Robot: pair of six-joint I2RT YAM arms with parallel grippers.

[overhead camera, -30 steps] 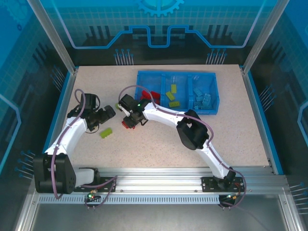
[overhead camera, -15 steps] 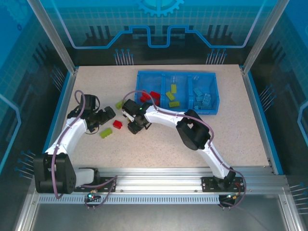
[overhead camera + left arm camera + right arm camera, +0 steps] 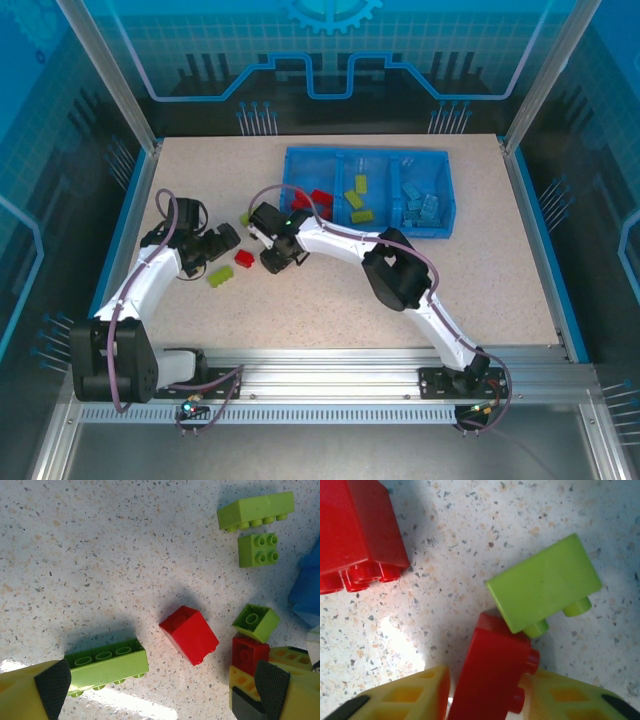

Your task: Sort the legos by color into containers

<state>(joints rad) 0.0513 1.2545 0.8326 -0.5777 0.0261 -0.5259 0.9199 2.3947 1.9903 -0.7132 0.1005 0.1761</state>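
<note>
We see the right pincer closing around a small red brick between its two yellow fingers. It is low, close to the table. A green brick lies on its side and touches the far end of the small red brick. A big red brick lies near them but does not touch them.

The left pincer is wide open and holds nothing. It hangs over the table, just to the left of the right pincer. A long green brick lies on the table under it, near one of its fingers. Farther off we see a flat green brick on its side and a square green brick just beside it.

The blue tray sits at the far side of the table. It has three boxes in a row. The red bricks are in the left box, the green ones are in the middle box, and the blue bricks are in the right box. The right pincer is near the left end of the tray, on the table in front of it.
</note>
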